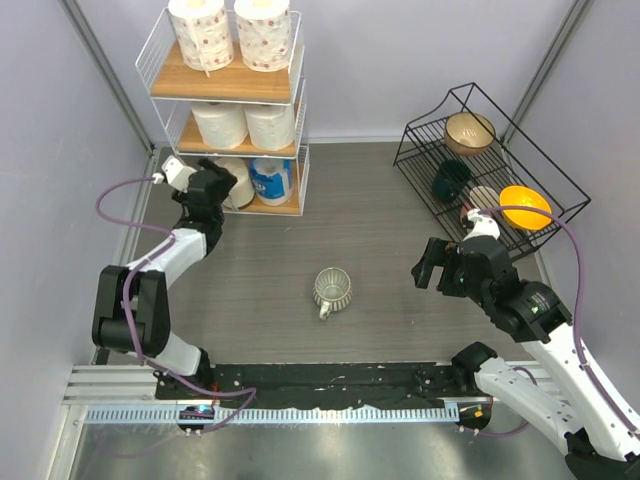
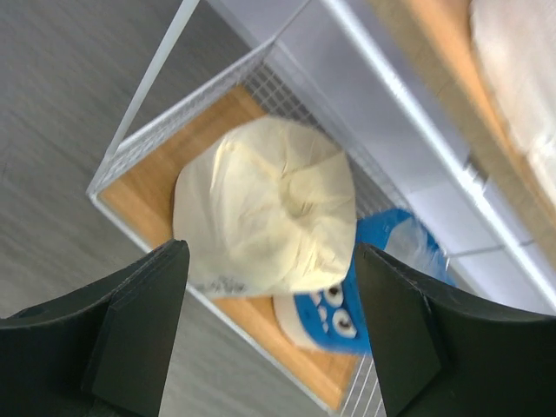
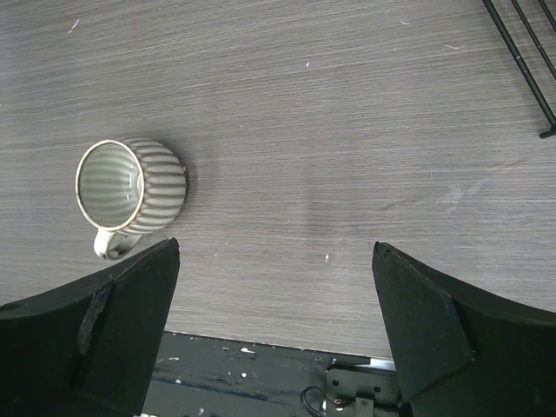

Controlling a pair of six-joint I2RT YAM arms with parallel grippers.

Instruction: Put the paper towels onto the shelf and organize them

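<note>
Cream paper roll [image 2: 261, 208] beside blue-wrapped roll [image 2: 408, 252] on shelf [image 2: 139, 187] bottom board: clear from left wrist, mostly arm-hidden overhead. Left gripper [image 2: 271, 248], right gripper [image 3: 276, 246]: released, jaws spread.

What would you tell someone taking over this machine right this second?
Left gripper: open, jaws either side of the ragged cream paper roll, apparently clear of it.
Right gripper: open, empty, above the table near the ribbed mug.
Tall white wire shelf with wooden boards: two red-dotted white rolls on top, two plain white rolls in the middle, the cream roll and the blue-wrapped roll at the bottom.
Done: all six rolls shelved.
Left: probably only backing the left arm out.
</note>
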